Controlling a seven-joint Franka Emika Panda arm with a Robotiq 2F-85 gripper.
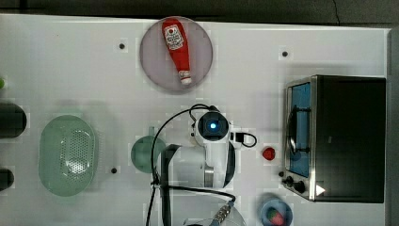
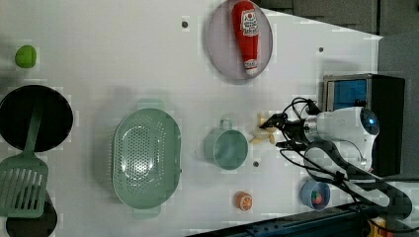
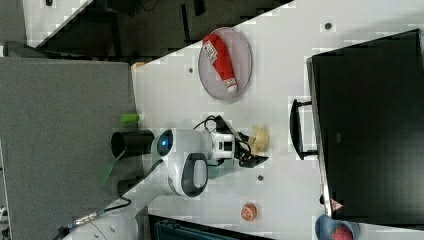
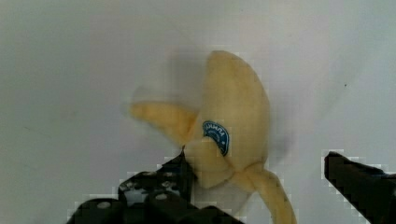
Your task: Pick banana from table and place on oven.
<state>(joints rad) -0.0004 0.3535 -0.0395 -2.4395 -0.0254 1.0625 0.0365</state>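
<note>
The banana (image 4: 233, 126), part-peeled with a blue sticker, lies on the white table (image 4: 70, 70) at the wrist picture's centre, between the spread fingers of the gripper (image 4: 261, 182), released and holding nothing. The oven (image 3: 370, 125) sits right of it in the right view.

Bright, even light washes the white table (image 1: 70, 56) nearly featureless, with soft faint shadows beside objects. Blocky compression patches ring most outlines. In the wrist view the banana (image 4: 233, 126) looks soft, its left peel blurred, casting a dim shadow.
</note>
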